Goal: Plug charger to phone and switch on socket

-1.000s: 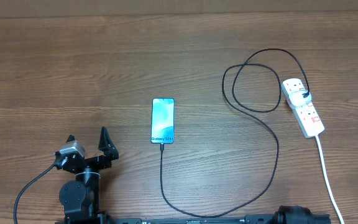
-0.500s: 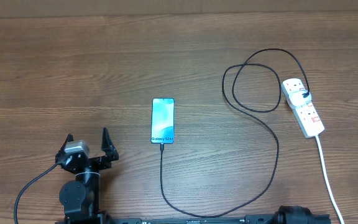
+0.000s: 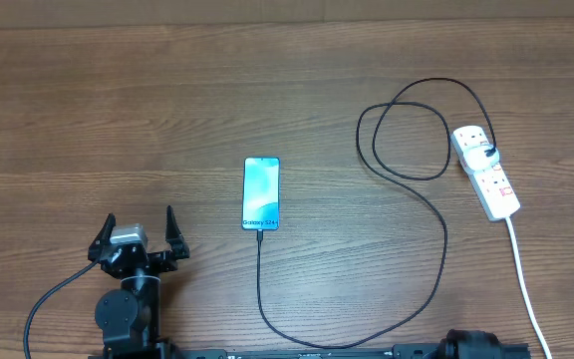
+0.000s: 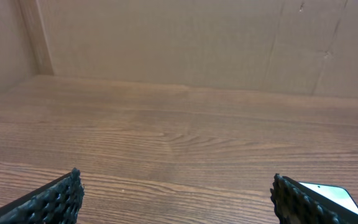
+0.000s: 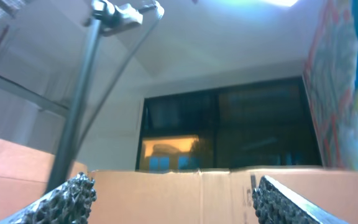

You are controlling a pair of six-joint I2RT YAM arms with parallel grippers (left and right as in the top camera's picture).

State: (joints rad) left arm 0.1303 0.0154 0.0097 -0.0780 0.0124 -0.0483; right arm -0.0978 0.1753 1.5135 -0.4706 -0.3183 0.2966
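The phone point(image 3: 261, 192) lies flat mid-table, blue screen up; its corner shows in the left wrist view point(image 4: 332, 196). The black charger cable point(image 3: 436, 234) has its tip at the phone's bottom edge, runs down, loops right and ends in a black plug point(image 3: 487, 155) seated in the socket point(image 3: 485, 171), a white power strip with red switches at the right. My left gripper point(image 3: 136, 231) is open and empty, low at the front left, left of the phone. My right gripper point(image 5: 173, 196) is open and empty, pointing up at a cardboard wall; only its base shows in the overhead view point(image 3: 471, 346).
The strip's white cord point(image 3: 526, 289) runs to the front right edge. A cardboard wall point(image 4: 185, 43) stands behind the wooden table point(image 3: 167, 110).
My left gripper has swung from pointing right to pointing straight away from the base. Phone, cable and power strip have not moved.
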